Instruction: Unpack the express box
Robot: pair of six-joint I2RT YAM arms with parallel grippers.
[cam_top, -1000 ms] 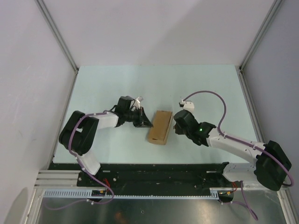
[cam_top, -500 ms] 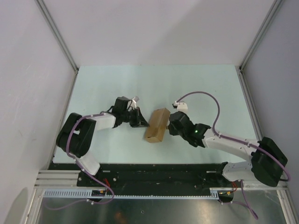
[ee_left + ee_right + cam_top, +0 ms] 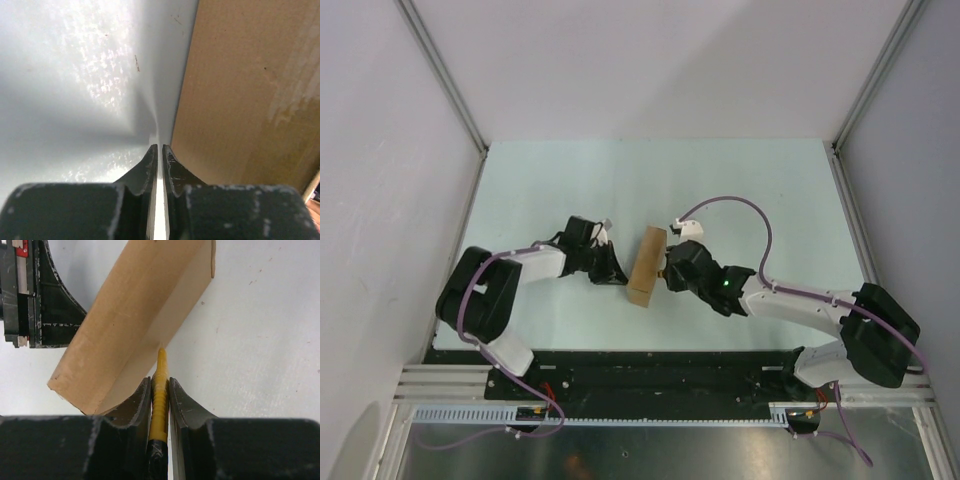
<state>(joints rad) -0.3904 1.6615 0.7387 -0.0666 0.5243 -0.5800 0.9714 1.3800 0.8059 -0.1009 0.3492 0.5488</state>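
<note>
The express box [image 3: 646, 265], a small brown carton, is tipped up on its long edge at mid-table. It fills the right of the left wrist view [image 3: 250, 95] and slants across the right wrist view [image 3: 135, 320]. My left gripper [image 3: 617, 268] is shut and empty, its fingertips [image 3: 160, 150] against the box's left face at table level. My right gripper [image 3: 669, 270] is shut on the yellow-and-black utility knife [image 3: 160, 390], whose tip touches the box's lower right edge.
The pale table [image 3: 760, 190] is walled by grey panels with metal corner posts at the back left [image 3: 445, 80] and back right [image 3: 875, 80]. A purple cable [image 3: 730, 205] loops above the right arm. The black base rail [image 3: 650, 365] runs along the near edge.
The box has been tipped from lying flat up onto its long edge and pushed left. My right gripper with the knife has advanced left against it; my left gripper has drawn back a little.
</note>
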